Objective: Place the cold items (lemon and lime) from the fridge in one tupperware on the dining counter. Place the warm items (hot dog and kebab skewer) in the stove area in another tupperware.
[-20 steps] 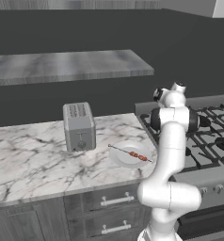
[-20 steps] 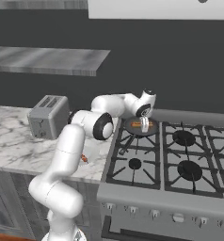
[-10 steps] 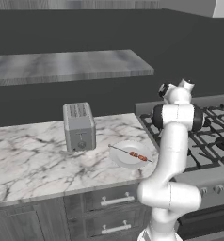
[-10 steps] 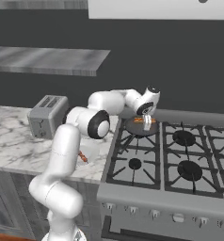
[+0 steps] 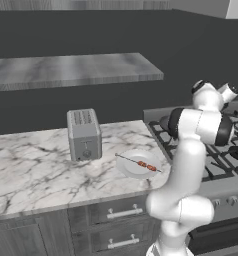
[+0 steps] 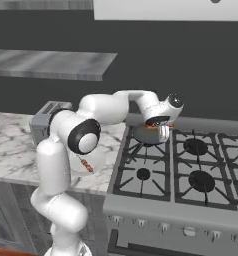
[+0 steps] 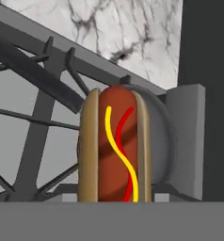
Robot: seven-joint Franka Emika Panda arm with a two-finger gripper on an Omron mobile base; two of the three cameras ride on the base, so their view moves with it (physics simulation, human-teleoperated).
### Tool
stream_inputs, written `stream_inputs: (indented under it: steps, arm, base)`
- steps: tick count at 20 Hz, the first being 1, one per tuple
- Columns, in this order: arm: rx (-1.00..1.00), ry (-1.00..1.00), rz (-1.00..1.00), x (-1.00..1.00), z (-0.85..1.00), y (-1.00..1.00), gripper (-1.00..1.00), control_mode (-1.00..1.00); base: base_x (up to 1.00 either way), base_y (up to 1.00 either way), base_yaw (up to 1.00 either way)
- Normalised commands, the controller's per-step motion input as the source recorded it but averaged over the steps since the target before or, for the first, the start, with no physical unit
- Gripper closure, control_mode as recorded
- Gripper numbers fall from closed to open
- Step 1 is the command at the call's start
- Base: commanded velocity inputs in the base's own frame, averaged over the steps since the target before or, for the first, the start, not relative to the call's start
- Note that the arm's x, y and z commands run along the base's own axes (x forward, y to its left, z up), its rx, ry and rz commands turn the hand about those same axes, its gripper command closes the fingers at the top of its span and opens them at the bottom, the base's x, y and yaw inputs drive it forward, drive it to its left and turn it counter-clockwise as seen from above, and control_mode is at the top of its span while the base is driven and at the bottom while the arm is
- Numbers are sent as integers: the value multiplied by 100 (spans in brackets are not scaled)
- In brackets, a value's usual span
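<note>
My gripper [image 6: 163, 131] hangs over the back-left burner of the stove [image 6: 191, 170], shut on the hot dog [image 7: 115, 150]. The hot dog has a tan bun and red sausage with yellow and red stripes, and in the hand view it stands lengthwise right in front of the camera. A grey pan [image 6: 143, 134] sits just beneath and behind it. The kebab skewer [image 5: 141, 164] lies on a white plate [image 5: 131, 170] on the marble counter, left of the stove. Lemon, lime and tupperware are out of view.
A silver toaster [image 5: 83, 134] stands on the marble counter [image 5: 31, 170] behind the plate. A grey shelf [image 5: 66, 70] runs along the dark wall above. Black burner grates [image 6: 201, 180] cover the stove top, and drawers sit under the counter.
The hand has shifted a little to the right over the back-left burner and turned, with the hot dog still in its grip. The skewer and plate have not moved.
</note>
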Motion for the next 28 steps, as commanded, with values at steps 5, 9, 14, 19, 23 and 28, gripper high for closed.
stream_inputs:
  steps: [5, 9, 14, 19, 23, 28]
  arm:
    - [-8, -2, 9, -100, 17, 8, 100, -100]
    - [-24, 0, 15, -100, 9, 44, 100, -100]
    - [-35, -5, 18, -100, 0, 93, 100, -100]
    - [-25, -25, 8, -100, 0, 97, 100, -100]
    - [-30, -10, 10, -100, 31, 98, 100, -100]
    - [-41, -10, 14, -100, 35, 97, 100, -100]
  base:
    - [0, 0, 0]
    - [0, 0, 0]
    - [0, 0, 0]
    - [0, 0, 0]
    - [0, 0, 0]
    - [0, 0, 0]
